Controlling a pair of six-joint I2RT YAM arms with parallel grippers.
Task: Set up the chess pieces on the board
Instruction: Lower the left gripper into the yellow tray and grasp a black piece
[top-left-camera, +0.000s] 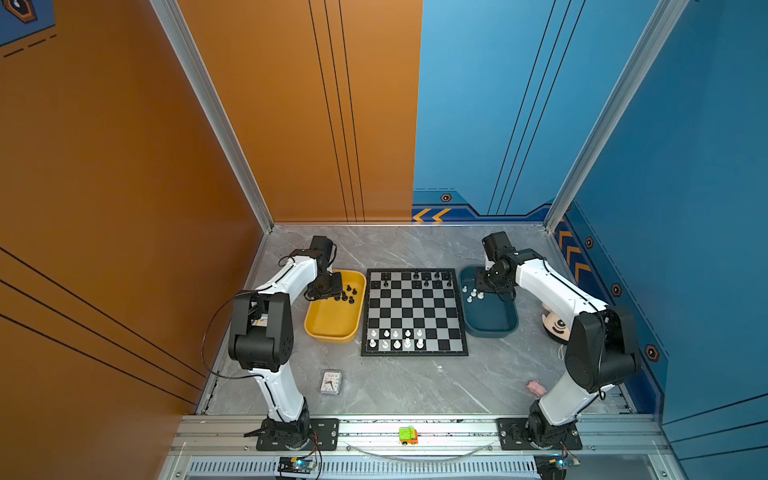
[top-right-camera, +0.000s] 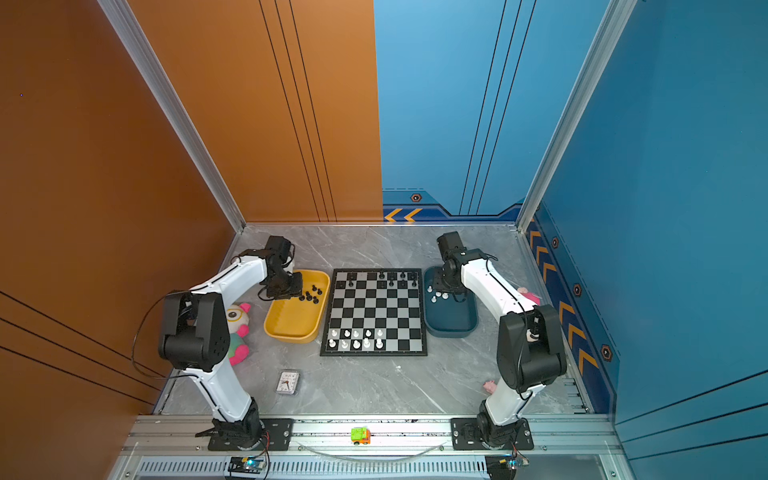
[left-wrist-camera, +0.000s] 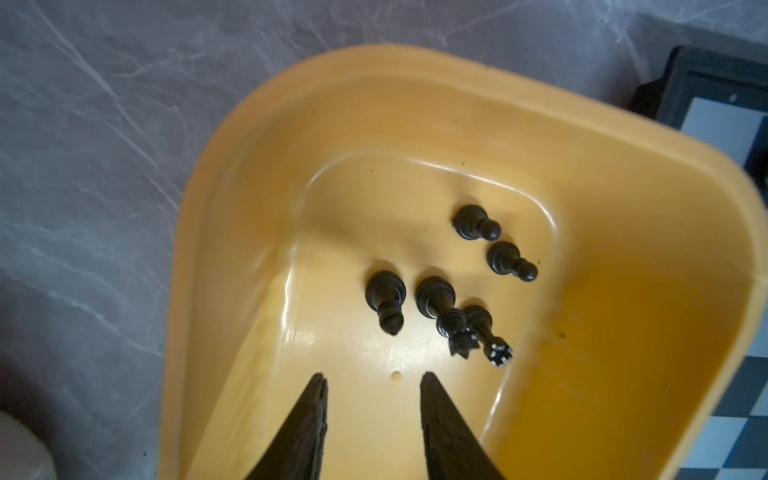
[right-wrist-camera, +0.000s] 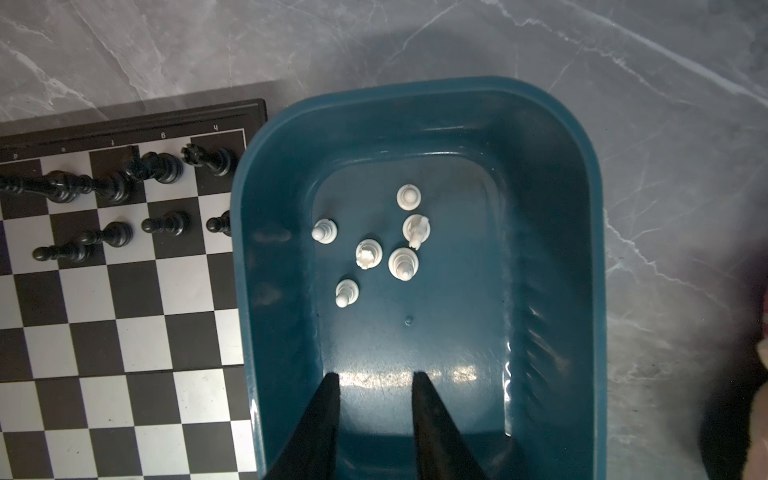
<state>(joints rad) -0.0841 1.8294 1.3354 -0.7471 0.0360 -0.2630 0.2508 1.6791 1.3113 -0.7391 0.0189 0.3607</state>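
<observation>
The board (top-left-camera: 414, 311) lies flat in the middle of the table. Several black chess pieces (top-left-camera: 428, 278) stand on its two far rows and several white ones (top-left-camera: 397, 338) on its two near rows. My left gripper (left-wrist-camera: 374, 376) hangs open over the yellow tray (left-wrist-camera: 232, 232), its fingers empty. Several black pieces (left-wrist-camera: 384, 297) lie in that tray just ahead of the fingertips. Over the dark teal tray (right-wrist-camera: 552, 257) my right gripper (right-wrist-camera: 376, 374) is open and empty. Several white pieces (right-wrist-camera: 403, 262) stand in it beyond the fingertips.
A small clock (top-left-camera: 331, 382) and a pink toy pig (top-left-camera: 536, 387) lie on the near table. A plush toy (top-right-camera: 239, 332) sits left of the yellow tray. A doll head (top-left-camera: 555, 324) rests right of the teal tray. A green toy car (top-left-camera: 408, 435) is on the front rail.
</observation>
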